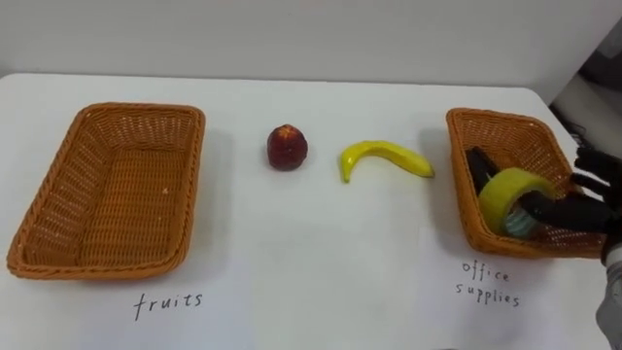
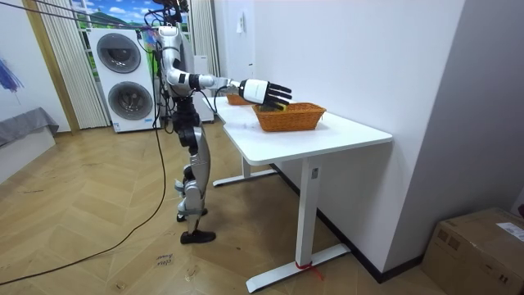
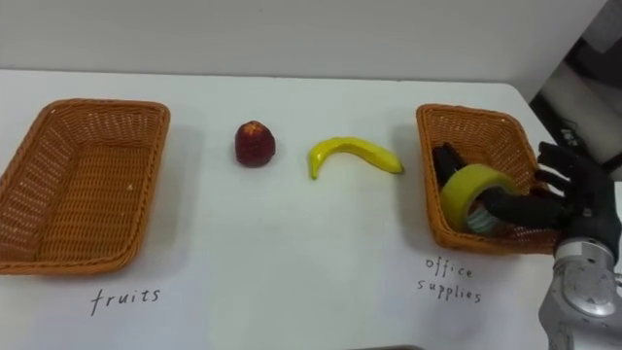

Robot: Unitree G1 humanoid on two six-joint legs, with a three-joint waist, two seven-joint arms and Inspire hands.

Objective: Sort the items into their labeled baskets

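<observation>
Now tape roll (image 3: 459, 194) lies in basket (image 3: 466, 113), touching right hand (image 3: 578, 199).

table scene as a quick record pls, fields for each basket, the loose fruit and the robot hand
fruits basket: table's left, empty
supplies basket: table's right, holds yellow tape and a dark item
apple: on the table between the baskets, nearer the fruits basket
banana: right of the apple, close to the supplies basket
right robot hand: over the supplies basket, fingers spread, thumb at the tape's hole
left to sort: apple, banana
</observation>
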